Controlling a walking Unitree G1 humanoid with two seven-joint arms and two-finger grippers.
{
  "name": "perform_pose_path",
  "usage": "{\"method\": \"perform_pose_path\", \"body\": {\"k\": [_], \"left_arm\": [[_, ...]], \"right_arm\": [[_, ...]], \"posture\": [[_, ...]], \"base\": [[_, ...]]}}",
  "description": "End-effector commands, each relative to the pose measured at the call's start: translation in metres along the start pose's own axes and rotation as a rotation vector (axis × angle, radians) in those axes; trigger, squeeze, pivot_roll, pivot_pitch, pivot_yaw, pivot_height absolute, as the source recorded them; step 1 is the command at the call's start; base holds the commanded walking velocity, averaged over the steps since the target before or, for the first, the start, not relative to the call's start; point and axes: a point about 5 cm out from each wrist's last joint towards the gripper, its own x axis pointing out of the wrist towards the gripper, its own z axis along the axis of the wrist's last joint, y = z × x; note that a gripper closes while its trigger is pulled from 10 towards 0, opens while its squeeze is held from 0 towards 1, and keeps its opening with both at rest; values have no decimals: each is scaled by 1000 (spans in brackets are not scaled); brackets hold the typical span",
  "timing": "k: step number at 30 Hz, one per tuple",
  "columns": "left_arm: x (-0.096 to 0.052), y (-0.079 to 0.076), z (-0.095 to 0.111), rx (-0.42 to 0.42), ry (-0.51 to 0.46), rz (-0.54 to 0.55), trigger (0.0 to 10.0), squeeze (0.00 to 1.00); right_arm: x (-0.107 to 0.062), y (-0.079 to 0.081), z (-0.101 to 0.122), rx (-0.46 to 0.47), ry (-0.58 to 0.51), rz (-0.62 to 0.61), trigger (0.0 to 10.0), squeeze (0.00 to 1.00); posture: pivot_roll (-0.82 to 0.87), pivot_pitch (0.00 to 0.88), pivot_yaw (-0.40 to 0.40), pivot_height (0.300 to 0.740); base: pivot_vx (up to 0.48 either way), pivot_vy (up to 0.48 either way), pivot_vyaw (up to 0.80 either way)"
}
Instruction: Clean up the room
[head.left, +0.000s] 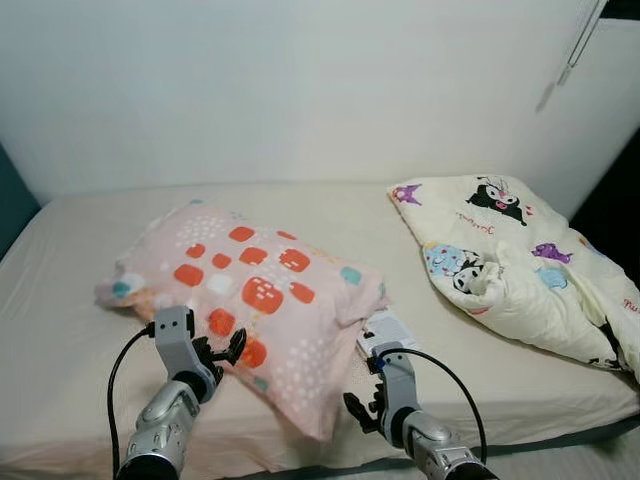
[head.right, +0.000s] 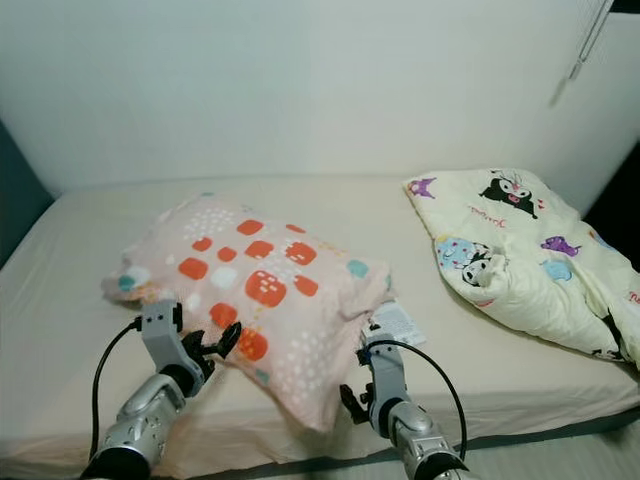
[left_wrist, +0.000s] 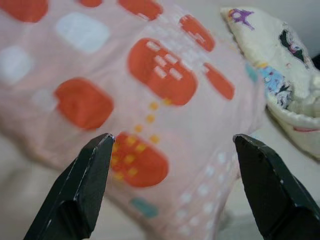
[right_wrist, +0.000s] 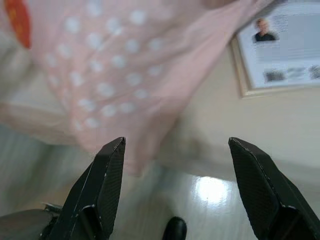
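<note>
Bed (head.left: 90, 330) with cream sheet, wall behind. Pink pillow (head.left: 262, 292) with orange and white patches lies askew across the middle of the bed, one corner hanging toward the near edge. Cartoon-print quilt (head.left: 520, 265) bunched on the right side of the bed, well apart from the pillow. A printed card or leaflet (head.left: 388, 328) lies on the sheet just beside the pillow's right edge, partly tucked under it.

Step in hand, as I judge it: approach to the pillow, to lift and square it up at the head of the bed. No grasp made yet.

Left gripper (head.left: 222, 352) raised at the pillow's near-left edge, fingers spread, nothing between them. In the left wrist view its fingertips (left_wrist: 95, 165) frame the pillow's orange patches; the fabric sits ahead of them, and contact cannot be confirmed.

Right gripper (head.left: 365, 408) raised near the bed's front edge, just beside the pillow's hanging corner, also released and empty. In the right wrist view the dotted corner lies ahead of its fingers (right_wrist: 107, 175), with the leaflet off to one side and glossy floor (right_wrist: 210, 192) below.

Next move probably calls for both grippers to advance onto the pillow's near edge and close on fabric, the right one avoiding the leaflet. Soft cloth may slip or bunch.
</note>
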Motion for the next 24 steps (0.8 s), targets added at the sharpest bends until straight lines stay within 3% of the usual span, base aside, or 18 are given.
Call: {"method": "perform_pose_path", "body": {"k": [1,7,9,14,17,24], "left_arm": [[-1,3,-1,-9,3,7,10000,0],[-1,4,-1,-15,4,6,10000,0],[-1,4,-1,-16,3,4,10000,0],[0,4,-1,-17,2,2,10000,0],[0,2,1,-44,-11,-12,10000,0],[0,3,2,-53,-17,-19,10000,0]], "right_arm": [[0,2,0,14,-4,-1,10000,0],[1,4,0,-36,-3,38,10000,0],[0,6,0,-76,-4,59,10000,0],[1,8,0,-75,-6,73,10000,0],[0,8,-2,-83,4,79,10000,0],[-1,5,-4,-85,20,50,10000,0]], "posture": [[-18,16,-43,740],[-15,9,-43,740],[-16,6,-42,740],[-16,4,-41,740],[-17,3,-41,740],[-19,12,-38,740]], "base": [[322,0,0],[325,0,68],[322,0,800],[309,0,800],[0,0,587],[0,0,0]]}}
